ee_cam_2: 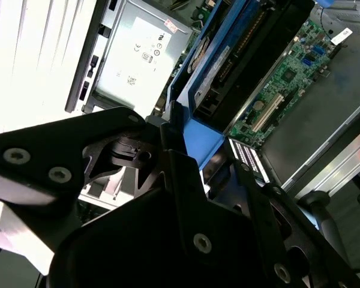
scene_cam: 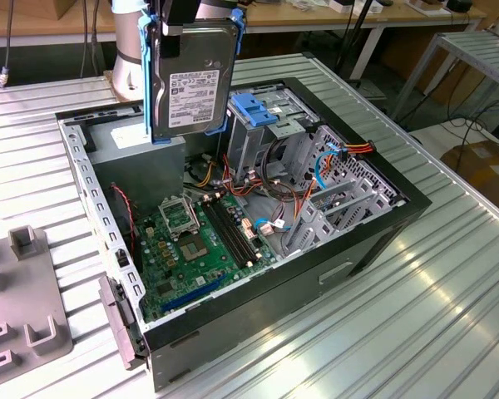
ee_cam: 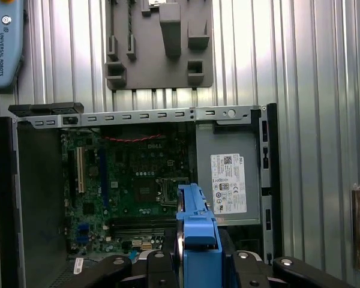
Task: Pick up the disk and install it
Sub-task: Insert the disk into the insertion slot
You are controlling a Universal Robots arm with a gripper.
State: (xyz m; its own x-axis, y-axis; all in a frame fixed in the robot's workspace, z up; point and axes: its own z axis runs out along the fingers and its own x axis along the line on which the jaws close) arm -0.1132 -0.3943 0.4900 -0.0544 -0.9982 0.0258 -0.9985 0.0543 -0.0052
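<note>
Fingers (ee_cam_2: 181, 174) of black metal are clamped on the blue carrier rail of the disk (scene_cam: 191, 83), so the gripper (scene_cam: 179, 21) holds it firmly by its upper end. In the exterior view the disk hangs upright in the air, its white label facing the camera and its blue rail running down both long edges. It sits above the far part of the open computer case (scene_cam: 374, 241), just beside the metal drive cage (scene_cam: 258, 133) with the blue bracket on top, on the exterior view's left of that cage. The first wrist view looks straight down past the blue rail's edge onto the green motherboard (ee_cam: 132, 180), with the grey power-supply box (ee_cam: 225, 180) and its white label close beside the rail. The case lies on its side, open side up, on a ribbed metal table (scene_cam: 449, 316). A grey fixture plate (scene_cam: 25, 307) with raised blocks rests on the table at the exterior view's left, apart from the case.
</note>
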